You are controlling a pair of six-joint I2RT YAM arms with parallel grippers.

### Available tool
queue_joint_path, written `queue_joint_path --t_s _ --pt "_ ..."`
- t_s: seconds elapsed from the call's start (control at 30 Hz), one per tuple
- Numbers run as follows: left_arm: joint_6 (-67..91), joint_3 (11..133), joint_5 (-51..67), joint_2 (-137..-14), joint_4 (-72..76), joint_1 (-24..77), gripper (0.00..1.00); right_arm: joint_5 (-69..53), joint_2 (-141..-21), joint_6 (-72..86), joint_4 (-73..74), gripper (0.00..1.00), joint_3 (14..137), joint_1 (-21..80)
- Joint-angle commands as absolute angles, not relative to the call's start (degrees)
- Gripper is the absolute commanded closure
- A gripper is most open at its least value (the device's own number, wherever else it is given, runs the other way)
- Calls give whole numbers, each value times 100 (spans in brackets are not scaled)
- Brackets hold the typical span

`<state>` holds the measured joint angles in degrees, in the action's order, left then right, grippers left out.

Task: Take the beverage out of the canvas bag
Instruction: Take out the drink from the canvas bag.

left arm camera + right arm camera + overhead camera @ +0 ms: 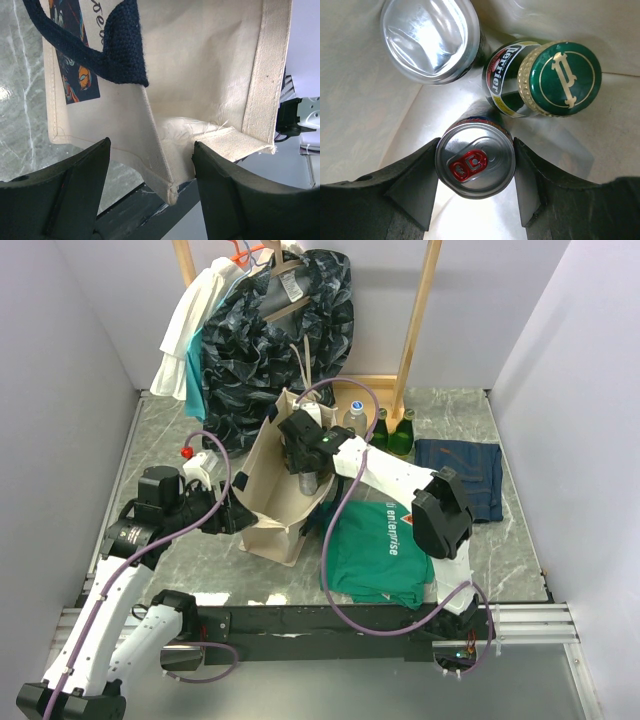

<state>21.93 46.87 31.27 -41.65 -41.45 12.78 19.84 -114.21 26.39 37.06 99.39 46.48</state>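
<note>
Looking down on a grey marble-veined tabletop (520, 540), glossy in patches under soft, even light. Hemmed in on three sides by plain white panels: left wall (60, 390), right wall (580, 360), back wall (480, 300). Up at the back, a pale wooden rack (417, 320), uprights rising out of the top of the view, base bar (365, 382) flat on the marble just before the back wall. Along the near edge, a black strip (330, 618), then silver aluminium rails (530, 620) running across.

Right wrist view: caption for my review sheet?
Right gripper closed on red-tab can inside canvas bag, beside green-capped bottle and a second can.
</note>
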Motion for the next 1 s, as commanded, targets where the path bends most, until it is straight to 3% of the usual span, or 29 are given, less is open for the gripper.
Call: queue_joint_path --t_s 0.0,0.97 --pt "2145 4641 3094 -4034 -4192 1301 27 2127 -10881 2505 3489 100 10248 4684" --pt "2206 4641 3032 -3938 -4201 1301 27 2285 -10406 2417 3700 100 10371 4887"
